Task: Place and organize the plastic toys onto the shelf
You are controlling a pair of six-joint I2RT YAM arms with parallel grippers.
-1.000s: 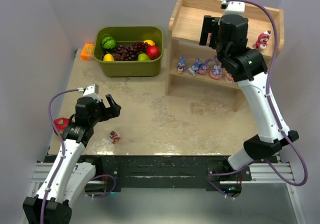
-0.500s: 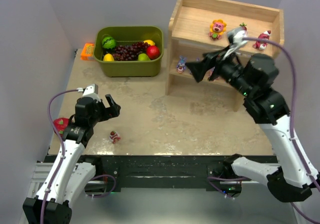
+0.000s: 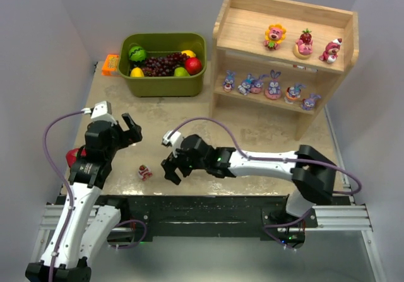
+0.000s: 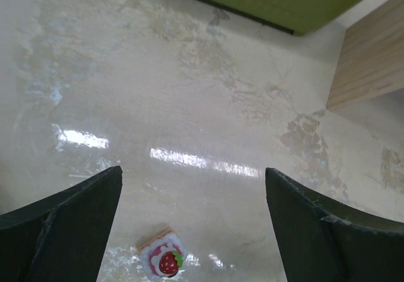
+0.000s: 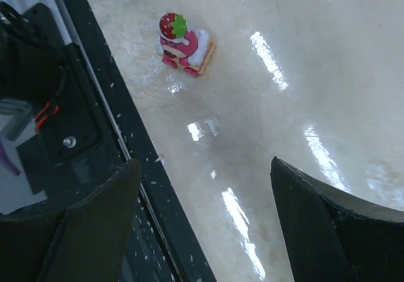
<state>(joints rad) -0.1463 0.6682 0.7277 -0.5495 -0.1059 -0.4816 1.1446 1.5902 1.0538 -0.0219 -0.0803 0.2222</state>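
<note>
Strawberry bear toy (image 5: 183, 45) | just ahead of right pincer (image 3: 170, 170) | not touching

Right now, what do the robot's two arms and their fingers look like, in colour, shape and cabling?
The left arm and right arm match: white link shells joined by black joint housings. A purple cable loops along each one to the wrist. The fingers are broad, near-black wedge-shaped blades, matte and without visible markings.

Right gripper (image 3: 171, 168) has left the shelf (image 3: 249, 26) top tier and swung down to the table (image 3: 252, 137) front, beside the lone bear (image 3: 144, 172). 3 top-tier bears (image 3: 305, 43) now uncovered. Left gripper (image 3: 130, 129) shifted slightly left.
</note>
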